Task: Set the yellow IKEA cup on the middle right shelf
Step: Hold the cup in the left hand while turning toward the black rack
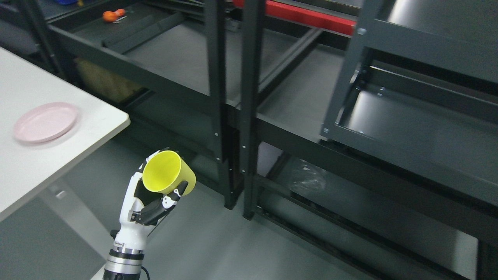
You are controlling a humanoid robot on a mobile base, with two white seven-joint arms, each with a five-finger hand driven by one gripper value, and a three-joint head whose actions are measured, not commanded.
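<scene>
My left hand comes in from the bottom left and is shut on a yellow cup. The cup is tilted, its open mouth facing the camera, held in the air above the grey floor, left of the dark metal shelving. The middle shelf of the right-hand unit lies up and to the right of the cup, beyond two black uprights. The right hand is not in view.
A white table stands at the left with a pink plate on it. An orange object lies on the far left shelf. Another dark shelf unit stands at the right. Crumpled clear plastic lies on the bottom shelf.
</scene>
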